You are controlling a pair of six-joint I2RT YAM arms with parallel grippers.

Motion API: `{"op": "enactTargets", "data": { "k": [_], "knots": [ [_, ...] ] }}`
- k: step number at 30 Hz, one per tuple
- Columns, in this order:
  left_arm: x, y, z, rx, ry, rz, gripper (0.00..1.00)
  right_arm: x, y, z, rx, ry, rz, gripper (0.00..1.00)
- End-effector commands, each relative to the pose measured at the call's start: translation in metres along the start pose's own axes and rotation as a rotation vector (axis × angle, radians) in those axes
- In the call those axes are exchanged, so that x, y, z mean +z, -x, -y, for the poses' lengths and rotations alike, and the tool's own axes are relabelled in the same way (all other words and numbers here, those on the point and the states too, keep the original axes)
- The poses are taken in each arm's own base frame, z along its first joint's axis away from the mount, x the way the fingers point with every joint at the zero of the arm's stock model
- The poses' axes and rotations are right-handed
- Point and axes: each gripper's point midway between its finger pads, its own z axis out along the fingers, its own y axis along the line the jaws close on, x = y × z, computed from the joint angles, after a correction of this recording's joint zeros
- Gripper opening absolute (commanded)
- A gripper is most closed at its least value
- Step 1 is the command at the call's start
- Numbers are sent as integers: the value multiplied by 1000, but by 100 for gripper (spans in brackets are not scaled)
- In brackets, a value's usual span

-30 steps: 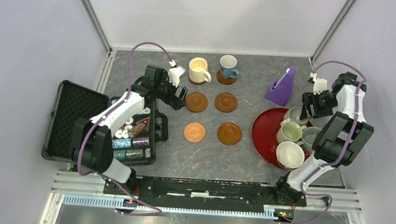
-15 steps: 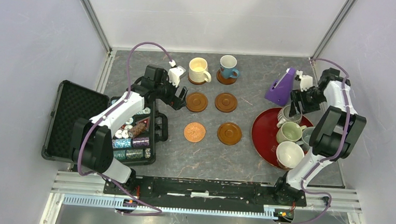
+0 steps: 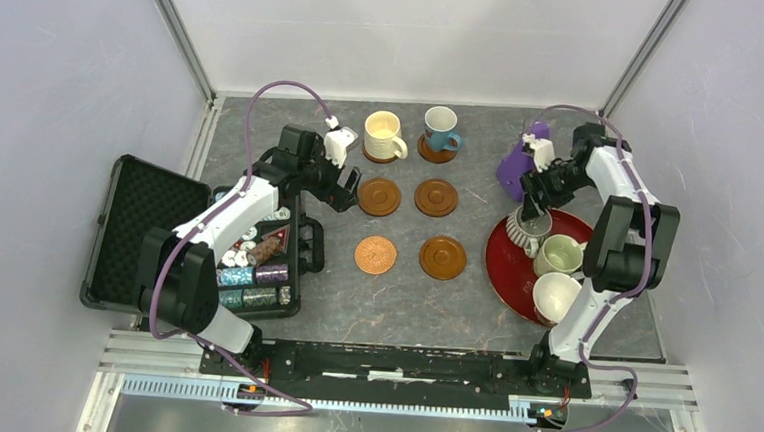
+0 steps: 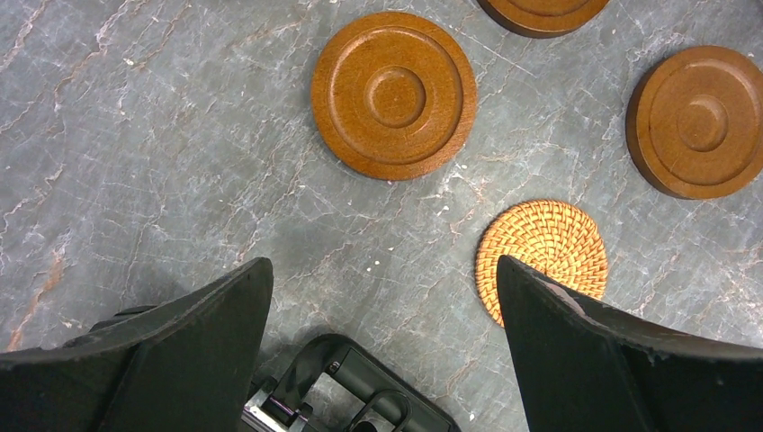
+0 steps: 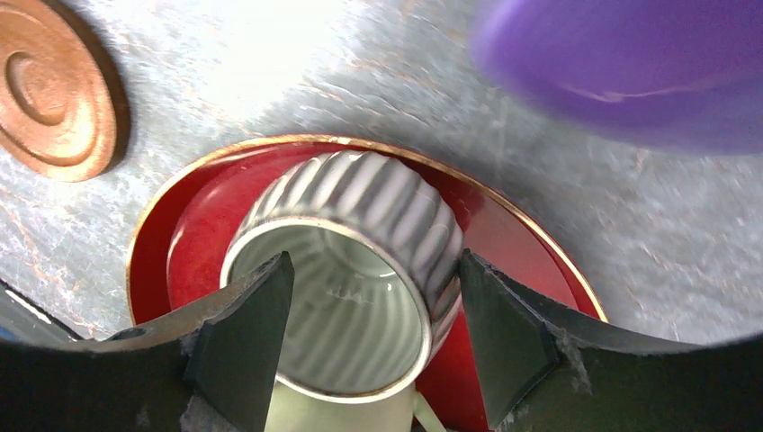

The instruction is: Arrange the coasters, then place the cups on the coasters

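Note:
Four bare coasters lie in a square: two brown ones at the back (image 3: 379,197) (image 3: 436,197), a woven orange coaster (image 3: 376,255) and a brown coaster (image 3: 443,258) in front. Behind them a cream cup (image 3: 383,136) and a blue cup (image 3: 440,129) each stand on a coaster. My right gripper (image 3: 534,210) is open at the grey striped cup (image 5: 378,198) above the left part of the red tray (image 5: 531,243). My left gripper (image 4: 382,270) hangs open and empty just left of the nearest brown coaster (image 4: 393,94), with the woven coaster (image 4: 542,261) by its right finger.
A pale green cup (image 3: 559,255) and a white cup (image 3: 553,299) stand in the red tray (image 3: 501,258). A purple cone-shaped object (image 3: 514,169) stands just behind the right gripper. An open black case (image 3: 147,227) with poker chips (image 3: 254,273) lies under the left arm.
My right arm has swung left from the tray's far right side, pushing the grey striped cup to the tray's left part. The left arm has not moved.

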Motion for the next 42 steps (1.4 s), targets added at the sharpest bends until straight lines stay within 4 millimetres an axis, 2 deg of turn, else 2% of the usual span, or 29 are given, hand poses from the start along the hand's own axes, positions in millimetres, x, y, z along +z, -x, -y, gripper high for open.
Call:
{"op": "enactTargets", "data": {
  "k": [1,8,14,19,21,24,27,29,33,42],
  "knots": [
    [-6,19,-2,46,10,43,100,5,25,-24,-106,77,47,74],
    [-6,18,-2,44,7,39,100,-14,33,-34,-206,31,69,75],
    [-5,18,-1,38,4,45,100,-51,30,-46,-268,-100,134,77],
    [-2,15,1,22,-6,48,100,-67,1,-57,-220,-191,107,74],
    [0,14,2,18,-10,48,100,-72,-8,-67,-222,-204,119,69],
    [2,12,4,10,-20,48,100,-66,-26,-83,-199,-178,110,57],
    [3,13,5,9,-25,51,100,-51,-46,-95,-166,-143,59,54],
    [3,14,3,11,-23,51,100,-46,-49,-97,-146,-149,61,53],
    [3,14,2,13,-17,50,100,-39,-48,-89,-120,-220,65,51],
    [0,14,1,9,-2,52,100,-28,-71,-71,-27,-333,-30,50]
  ]
}}
